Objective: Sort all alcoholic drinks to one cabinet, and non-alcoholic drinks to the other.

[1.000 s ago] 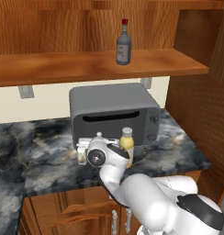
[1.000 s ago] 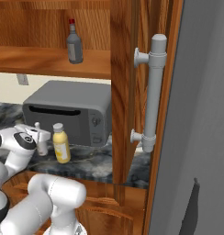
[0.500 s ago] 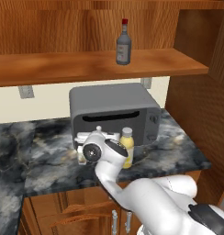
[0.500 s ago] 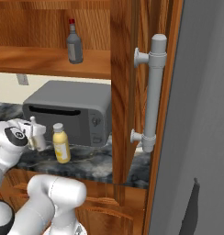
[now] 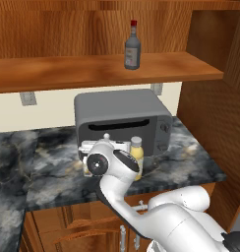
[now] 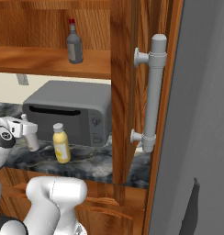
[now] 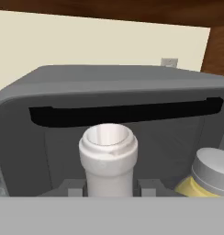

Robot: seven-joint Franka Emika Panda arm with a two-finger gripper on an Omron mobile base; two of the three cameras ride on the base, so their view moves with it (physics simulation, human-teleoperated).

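Note:
My gripper [image 7: 109, 189] is shut on the neck of a slim white long-necked bottle [image 7: 108, 153], upright just in front of the grey microwave. From the right base view the white bottle [image 6: 31, 137] hangs from the gripper [image 6: 26, 129] at the counter's left. A plump yellow juice bottle [image 6: 61, 143] with a pale grey cap stands on the counter just to its right, also seen as the yellow bottle [image 5: 136, 151] beside my wrist. A tall dark grey bottle [image 5: 133, 45] with a red cap stands on the long reddish-brown wall shelf [image 5: 68, 73].
The grey microwave [image 5: 123, 118] fills the back of the dark marble counter [image 5: 48, 172] under the shelf. A tall wooden side panel [image 6: 125, 92] with a grey bar handle [image 6: 155, 92] closes off the right. Wooden base cabinets sit below the counter.
The hand, with the white bottle in it, has shifted a little to the left and slightly upward. The yellow and dark bottles have not moved.

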